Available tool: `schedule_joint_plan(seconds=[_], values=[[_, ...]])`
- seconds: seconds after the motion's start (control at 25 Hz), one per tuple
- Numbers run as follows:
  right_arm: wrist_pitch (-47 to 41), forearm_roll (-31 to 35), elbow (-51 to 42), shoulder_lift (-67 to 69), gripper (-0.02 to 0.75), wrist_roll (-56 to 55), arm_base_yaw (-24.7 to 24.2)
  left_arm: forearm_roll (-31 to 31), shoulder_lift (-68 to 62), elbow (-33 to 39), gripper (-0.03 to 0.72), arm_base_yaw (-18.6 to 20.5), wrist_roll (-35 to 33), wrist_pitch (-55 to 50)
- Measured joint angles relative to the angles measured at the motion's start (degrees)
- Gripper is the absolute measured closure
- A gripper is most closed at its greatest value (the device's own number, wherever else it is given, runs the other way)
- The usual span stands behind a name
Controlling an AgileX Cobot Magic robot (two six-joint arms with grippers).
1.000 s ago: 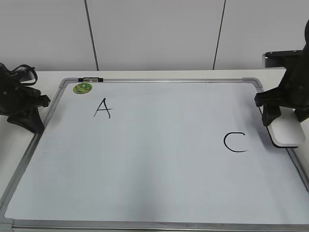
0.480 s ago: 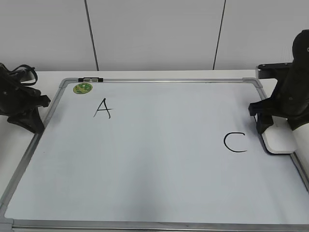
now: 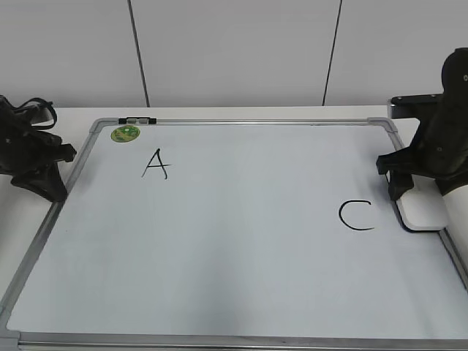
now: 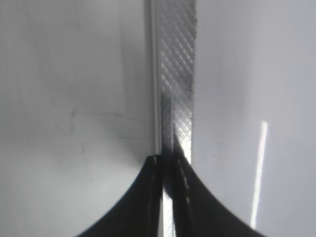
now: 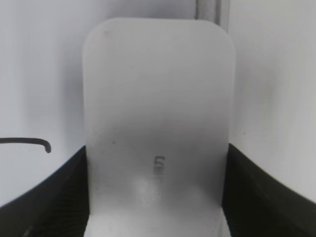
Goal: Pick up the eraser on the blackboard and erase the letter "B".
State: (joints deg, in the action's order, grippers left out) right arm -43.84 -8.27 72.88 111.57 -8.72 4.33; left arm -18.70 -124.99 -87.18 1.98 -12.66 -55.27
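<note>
The blackboard (image 3: pixel 241 248) is a white board in a silver frame, lying flat on the table. It bears a black "A" (image 3: pixel 156 164) and a black "C" (image 3: pixel 356 216). No letter "B" shows; the board between them is bare. The white eraser (image 3: pixel 426 210) lies at the board's right edge, just right of the "C". My right gripper (image 3: pixel 418 191) is shut on it. In the right wrist view the eraser (image 5: pixel 158 113) fills the gap between the dark fingers (image 5: pixel 64 187) of the right gripper (image 5: pixel 157 197). My left gripper (image 3: pixel 44 179) is shut and empty over the board's left frame (image 4: pixel 177 74).
A round green magnet (image 3: pixel 125 134) sits at the board's far left corner, beside a small black clip (image 3: pixel 137 120) on the top frame. The left gripper (image 4: pixel 168 165) hangs just above the frame strip. A white wall stands behind the table.
My right gripper has shifted a little to the left with the eraser, bringing it nearer the "C". It has held still for the last half second. The left arm has not moved.
</note>
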Motion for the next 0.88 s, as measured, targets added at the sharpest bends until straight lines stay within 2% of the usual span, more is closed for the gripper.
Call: schedule_joint_plan(seconds=[0.48, 0.88], values=[[0.3, 0.5, 0.0, 0.4, 0.192, -0.1, 0.0, 0.0, 0.0, 0.0, 0.676, 0.0, 0.0, 0.0], [-1.3, 0.7, 1.2, 1.0, 0.122, -0.1, 0.0, 0.0, 0.0, 0.0, 0.674, 0.0, 0.0, 0.1]])
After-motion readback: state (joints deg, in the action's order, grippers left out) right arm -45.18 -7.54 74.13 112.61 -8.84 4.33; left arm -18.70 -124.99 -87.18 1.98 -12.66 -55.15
